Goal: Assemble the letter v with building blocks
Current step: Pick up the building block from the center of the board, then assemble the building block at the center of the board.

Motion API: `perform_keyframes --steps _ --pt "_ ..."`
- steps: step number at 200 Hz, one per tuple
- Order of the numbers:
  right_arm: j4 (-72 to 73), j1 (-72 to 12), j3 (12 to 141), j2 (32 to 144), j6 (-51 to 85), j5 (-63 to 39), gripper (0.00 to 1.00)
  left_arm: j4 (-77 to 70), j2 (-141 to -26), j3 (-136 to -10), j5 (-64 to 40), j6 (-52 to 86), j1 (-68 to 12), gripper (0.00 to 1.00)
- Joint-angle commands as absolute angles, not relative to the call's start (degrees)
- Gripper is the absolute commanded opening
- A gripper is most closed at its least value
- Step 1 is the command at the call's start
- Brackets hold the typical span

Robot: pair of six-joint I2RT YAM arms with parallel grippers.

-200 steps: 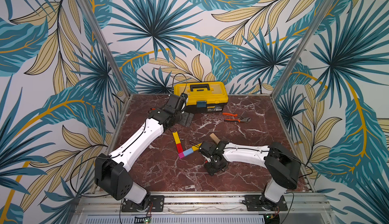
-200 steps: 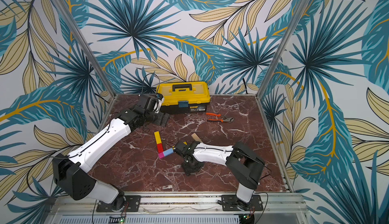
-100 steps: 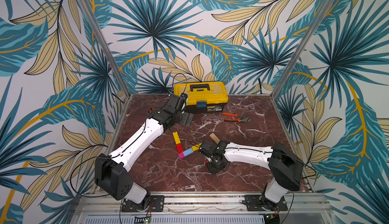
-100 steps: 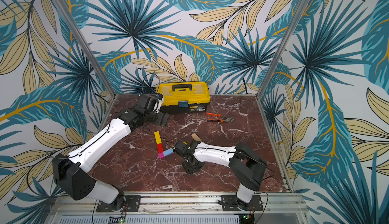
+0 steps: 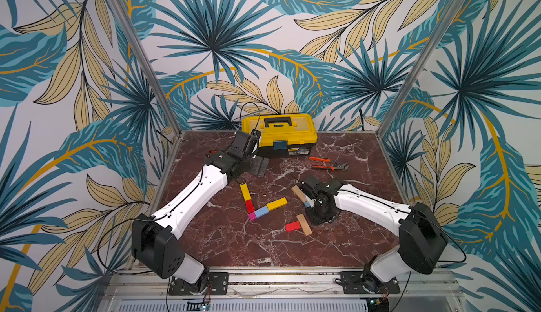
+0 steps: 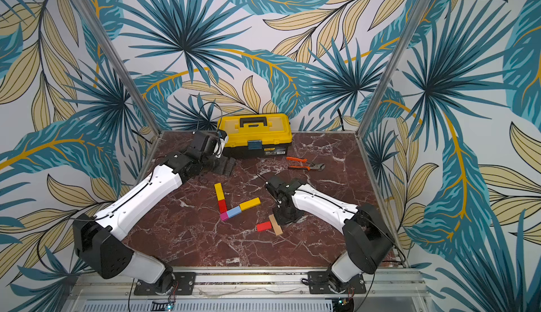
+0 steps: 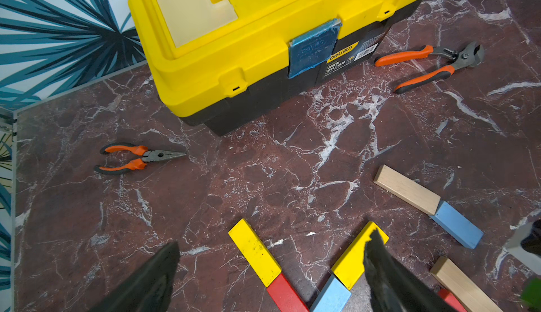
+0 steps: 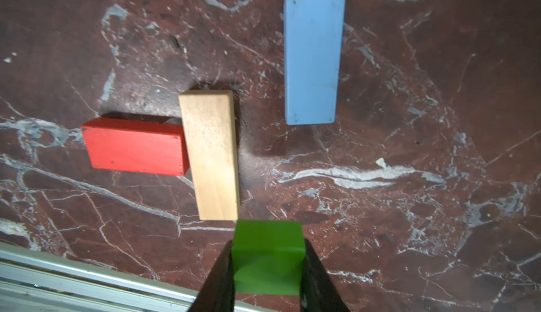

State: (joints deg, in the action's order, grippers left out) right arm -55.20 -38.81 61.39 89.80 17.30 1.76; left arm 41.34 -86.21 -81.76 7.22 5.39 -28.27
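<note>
Now the right claw is clamped on the small green wooden cube, jaws flat against two opposite faces, at the near right of the dark red marble tabletop. Whether the cube is clear of the surface, I cannot tell. Just beyond it lies a loose tan wooden bar with a red wooden block touching its side, and farther off a light-blue wooden block.

Over at the far left, the left claw hangs with its jaws wide apart, holding nothing.

Mid-tabletop sits a partial V: a magenta wooden cube at the vertex, and a yellow wooden bar tipping the left arm.

That green cube looks light, rigid and smoothly painted. A centred squeeze on flat faces suits it, since an off-centre pinch could let it twist.
</note>
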Motion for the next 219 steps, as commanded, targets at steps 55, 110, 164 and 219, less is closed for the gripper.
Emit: perform_keyframes --steps 55,110,164,219 --pt "-57.49 -34.18 61.79 96.41 12.59 -1.79 0.27 40.67 -85.25 -82.80 6.86 4.66 -27.91 0.99" --pt "-56.32 -32.94 62.66 99.24 10.43 -2.89 0.27 40.51 -85.48 -82.71 6.83 4.53 -27.86 0.99" --pt "-54.95 -31.56 63.88 101.47 8.50 -3.91 0.26 40.43 -85.61 -82.71 6.72 4.39 -27.78 0.99" --pt "-53.28 -30.69 65.10 104.27 7.64 -4.65 0.25 40.42 -85.58 -82.44 6.90 4.32 -27.77 0.99"
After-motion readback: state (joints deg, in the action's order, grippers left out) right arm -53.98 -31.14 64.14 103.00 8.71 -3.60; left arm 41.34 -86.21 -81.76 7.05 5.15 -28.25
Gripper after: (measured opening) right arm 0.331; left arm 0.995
